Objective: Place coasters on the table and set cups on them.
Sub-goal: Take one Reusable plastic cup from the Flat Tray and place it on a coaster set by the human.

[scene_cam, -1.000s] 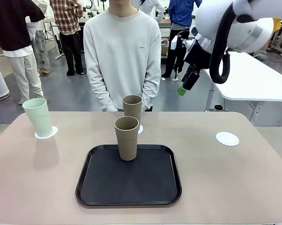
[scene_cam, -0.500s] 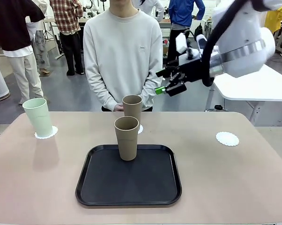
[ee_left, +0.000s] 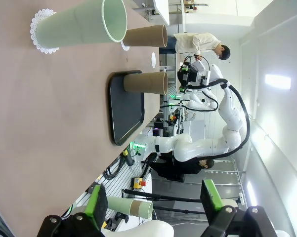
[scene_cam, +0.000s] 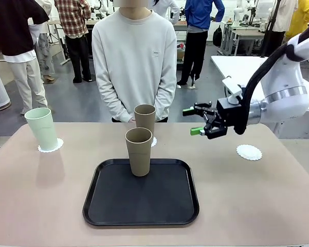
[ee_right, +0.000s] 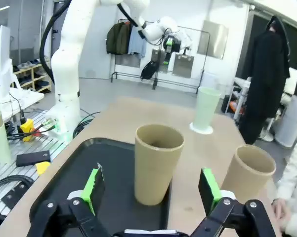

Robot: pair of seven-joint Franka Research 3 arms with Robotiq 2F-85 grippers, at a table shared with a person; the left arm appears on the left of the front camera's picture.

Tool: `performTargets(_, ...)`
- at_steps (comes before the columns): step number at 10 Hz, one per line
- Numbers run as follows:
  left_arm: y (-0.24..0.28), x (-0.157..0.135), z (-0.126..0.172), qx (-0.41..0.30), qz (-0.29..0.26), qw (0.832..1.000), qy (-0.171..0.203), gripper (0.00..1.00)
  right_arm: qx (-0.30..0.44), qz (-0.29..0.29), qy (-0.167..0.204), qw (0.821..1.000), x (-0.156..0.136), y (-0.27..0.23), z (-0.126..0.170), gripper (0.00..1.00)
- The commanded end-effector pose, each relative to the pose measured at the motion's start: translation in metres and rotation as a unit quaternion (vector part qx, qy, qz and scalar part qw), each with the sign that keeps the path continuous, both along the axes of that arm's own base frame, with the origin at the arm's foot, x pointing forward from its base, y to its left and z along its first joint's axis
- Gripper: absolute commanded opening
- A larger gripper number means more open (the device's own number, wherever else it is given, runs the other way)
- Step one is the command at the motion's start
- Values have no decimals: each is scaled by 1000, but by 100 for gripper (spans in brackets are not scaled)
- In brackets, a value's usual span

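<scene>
While upright, tall taupe cup (scene_cam: 139, 152)

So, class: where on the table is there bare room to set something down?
Free: tan tabletop between the mint green tumbler and the black square tray; between tray and the empty white lacy coaster; the tray's near half. Crowded: mid-table, two brown tumblers close together, the open right gripper nearby.
</scene>
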State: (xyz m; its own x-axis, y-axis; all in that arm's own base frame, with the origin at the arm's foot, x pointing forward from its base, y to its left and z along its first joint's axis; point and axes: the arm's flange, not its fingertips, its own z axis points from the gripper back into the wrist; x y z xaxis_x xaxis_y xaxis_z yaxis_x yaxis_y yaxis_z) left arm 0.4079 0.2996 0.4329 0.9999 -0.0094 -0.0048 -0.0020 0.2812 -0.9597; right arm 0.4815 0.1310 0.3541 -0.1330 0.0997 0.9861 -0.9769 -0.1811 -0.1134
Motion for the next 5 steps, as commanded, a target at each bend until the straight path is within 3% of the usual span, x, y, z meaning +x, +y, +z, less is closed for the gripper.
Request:
performTargets(1,-1,-1,3,0,0,1000,4,100,-19,15,12,1000,10,12,1,100)
performTargets(5,-1,-1,3,0,0,1000,4,100,-65,-8,46,997,23,44,-36,100)
